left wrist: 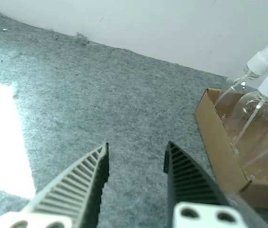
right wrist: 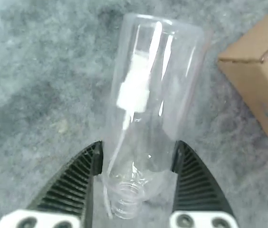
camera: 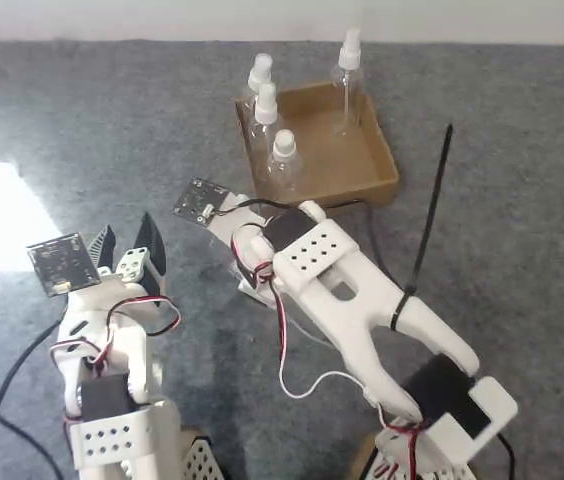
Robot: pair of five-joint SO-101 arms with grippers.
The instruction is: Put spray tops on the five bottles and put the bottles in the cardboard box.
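Firstly, right gripper (right wrist: 138,146): jaws only a little open and set against both sides of the bottle (right wrist: 167,71), gripping it low on the shoulder, just above the neck.
bottle axis: in line with the gripper, with the bare threaded neck toward the wrist and the flat base pointing away. It lies low over the surface (camera: 82,120), near its middle.
spray top (right wrist: 133,92): a white head and thin tube seen through the clear wall, with the tube running back toward the neck. I cannot tell whether it is inside the bottle or underneath it. It is not screwed on.
left gripper (left wrist: 137,145): jaws apart with nothing between them, hovering toward the left edge of the surface, well apart from the held bottle.
cardboard box (camera: 387,170): toward the far edge of the surface, about the middle. Its near-left corner sits just past the bottle's base, off to one side.
bottles in the box (camera: 284,160): four, upright, each capped in white. Three stand along the left wall and one in the far-right corner.
progress, as I judge it: four of five are done, and the fifth still needs its top.
next move, as I judge it: the right arm is nearer, since it already holds the bottle. The neck points back at the wrist, so the bottle likely needs tipping upright before the free left gripper can seat the top.
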